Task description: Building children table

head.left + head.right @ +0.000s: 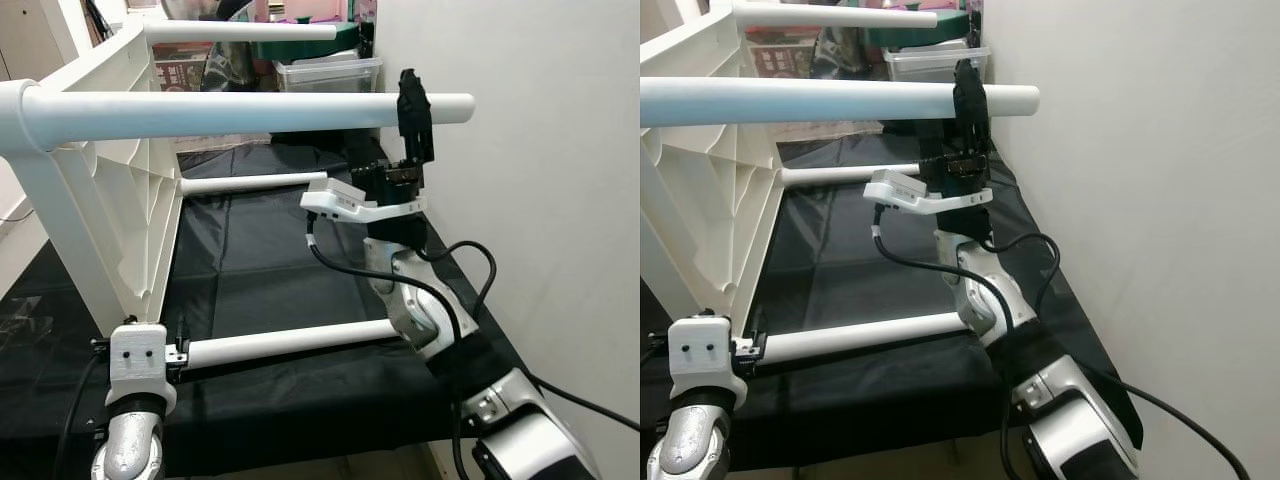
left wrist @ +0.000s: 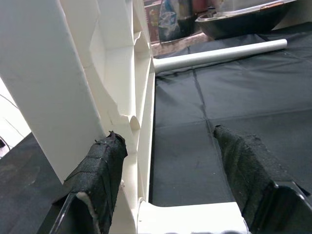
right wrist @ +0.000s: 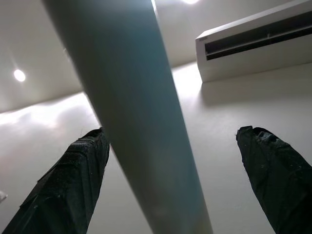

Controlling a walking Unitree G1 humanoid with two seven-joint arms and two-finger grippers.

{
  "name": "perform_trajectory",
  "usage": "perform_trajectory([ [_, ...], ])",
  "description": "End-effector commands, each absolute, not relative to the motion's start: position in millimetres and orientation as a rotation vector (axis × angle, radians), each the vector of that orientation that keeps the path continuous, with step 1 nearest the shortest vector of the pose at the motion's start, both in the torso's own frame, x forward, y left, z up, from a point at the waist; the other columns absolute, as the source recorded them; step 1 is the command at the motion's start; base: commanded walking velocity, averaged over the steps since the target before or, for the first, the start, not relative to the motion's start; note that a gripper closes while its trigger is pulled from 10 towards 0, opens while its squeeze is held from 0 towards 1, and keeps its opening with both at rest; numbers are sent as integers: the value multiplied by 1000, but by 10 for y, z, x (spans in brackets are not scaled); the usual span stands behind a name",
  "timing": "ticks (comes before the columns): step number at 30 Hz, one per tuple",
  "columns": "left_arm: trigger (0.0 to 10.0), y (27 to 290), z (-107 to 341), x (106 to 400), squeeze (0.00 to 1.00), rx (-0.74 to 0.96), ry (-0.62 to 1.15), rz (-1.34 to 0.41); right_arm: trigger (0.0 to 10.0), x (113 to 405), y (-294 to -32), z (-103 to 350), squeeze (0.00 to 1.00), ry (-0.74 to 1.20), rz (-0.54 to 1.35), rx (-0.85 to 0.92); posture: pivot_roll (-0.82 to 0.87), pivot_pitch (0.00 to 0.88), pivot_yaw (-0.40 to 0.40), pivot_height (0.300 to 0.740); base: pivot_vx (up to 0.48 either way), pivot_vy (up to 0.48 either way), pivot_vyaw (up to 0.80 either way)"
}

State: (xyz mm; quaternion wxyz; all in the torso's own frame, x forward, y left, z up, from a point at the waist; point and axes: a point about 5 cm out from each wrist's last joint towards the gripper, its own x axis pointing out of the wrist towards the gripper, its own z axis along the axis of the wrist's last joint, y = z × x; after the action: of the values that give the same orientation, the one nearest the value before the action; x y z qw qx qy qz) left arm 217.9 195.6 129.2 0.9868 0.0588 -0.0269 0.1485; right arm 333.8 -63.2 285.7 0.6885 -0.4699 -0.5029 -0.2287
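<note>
Four white legs are already seated in the white tabletop (image 1: 115,170), which stands on its edge on the black-covered bench (image 1: 260,260) with its ribbed underside facing the wall, so the building looks far along, though the pictures cannot prove that each joint is pushed fully home. From the head views, the tabletop fills the nine-to-eleven o'clock part of the scene and the legs run out from it toward three o'clock. The upper near leg (image 1: 250,108) is the one in hand: the right pincer (image 1: 414,100) reaches up from below near the free end of that leg, at about one o'clock, and its fingers (image 3: 73,180) stand spread with the tube running between them, one close beside the tube and the other well apart, so it is open and not clamped. The left pincer (image 2: 170,175) sits at seven o'clock by the tabletop's lower corner, where the lower near leg (image 1: 290,343) joins; its two padded fingers are parted either side of the tabletop's edge, open with no squeeze that can be seen. The upper far leg (image 1: 240,31) and the lower far leg (image 1: 250,183) lie beyond. What seems left is to check or press the legs tight, then tip the table onto its feet
</note>
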Motion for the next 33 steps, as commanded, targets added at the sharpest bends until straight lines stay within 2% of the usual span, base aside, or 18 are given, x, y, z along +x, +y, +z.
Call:
perform_trajectory([
  [1, 10000, 1971, 1248, 2187, 0, 96, -30, 312, 9137, 3345, -579, 2902, 0, -1151, -515, -1055, 31, 0, 8, 740, 0, 0, 0],
  [3, 10000, 1964, 1247, 2195, 0, 92, -30, 311, 9059, 3353, -568, 2914, 0, -1156, -517, -1061, 31, 0, 8, 740, 0, 0, 0],
  [4, 10000, 1962, 1243, 2200, 0, 89, -29, 311, 8196, 3367, -554, 2925, 0, -1161, -520, -1071, 31, 0, 8, 740, 0, 0, 0],
  [5, 10000, 1962, 1236, 2202, 0, 88, -27, 311, 9098, 3379, -546, 2935, 0, -1164, -524, -1076, 31, 0, 8, 740, 0, 0, 0],
  [6, 10000, 1962, 1231, 2202, 0, 88, -25, 312, 9098, 3389, -542, 2939, 0, -1165, -527, -1078, 31, 0, 8, 740, 0, 0, 0],
  [7, 10000, 1966, 1225, 2199, 0, 88, -22, 314, 9843, 3400, -538, 2944, 0, -1164, -528, -1079, 31, 0, 8, 740, 0, 0, 0],
  [8, 10000, 1966, 1225, 2199, 0, 88, -22, 314, 9843, 3400, -538, 2944, 0, -1164, -528, -1079, 31, 0, 8, 740, 0, 0, 0],
  [9, 10000, 1969, 1222, 2197, 0, 88, -21, 316, 9412, 3407, -536, 2947, 0, -1164, -529, -1079, 31, 0, 8, 740, 0, 0, 0],
  [10, 10000, 1974, 1213, 2191, 0, 87, -18, 319, 8549, 3421, -532, 2950, 0, -1163, -531, -1078, 28, 0, 7, 740, 0, 0, 0],
  [11, 10000, 1986, 1200, 2182, 0, 84, -13, 326, 6588, 3436, -525, 2958, 0, -1161, -529, -1076, 28, 0, 7, 740, 0, 0, 0],
  [14, 10000, 1994, 1191, 2177, 0, 83, -10, 331, 6588, 3446, -520, 2963, 0, -1160, -527, -1075, 28, 0, 7, 740, 0, 0, 0],
  [15, 10000, 2004, 1177, 2172, 0, 79, -5, 337, 0, 3454, -514, 2971, 0, -1159, -527, -1073, 27, 0, 7, 740, 0, 0, 0],
  [26, 10000, 2125, 1034, 2270, 0, 61, 10, 353, 0, 3480, -476, 2994, 0, -1160, -515, -1060, 25, 0, 2, 740, 0, 0, 0],
  [29, 10000, 2148, 1028, 2441, 0, 35, -6, 311, 0, 3486, -475, 2978, 0, -1154, -506, -1059, 20, 0, 7, 740, 0, 0, 0],
  [33, 10000, 2050, 1186, 2766, 0, 43, -59, 211, 0, 3484, -476, 2952, 0, -1151, -491, -1062, 16, 0, 12, 740, 0, 0, 0],
])
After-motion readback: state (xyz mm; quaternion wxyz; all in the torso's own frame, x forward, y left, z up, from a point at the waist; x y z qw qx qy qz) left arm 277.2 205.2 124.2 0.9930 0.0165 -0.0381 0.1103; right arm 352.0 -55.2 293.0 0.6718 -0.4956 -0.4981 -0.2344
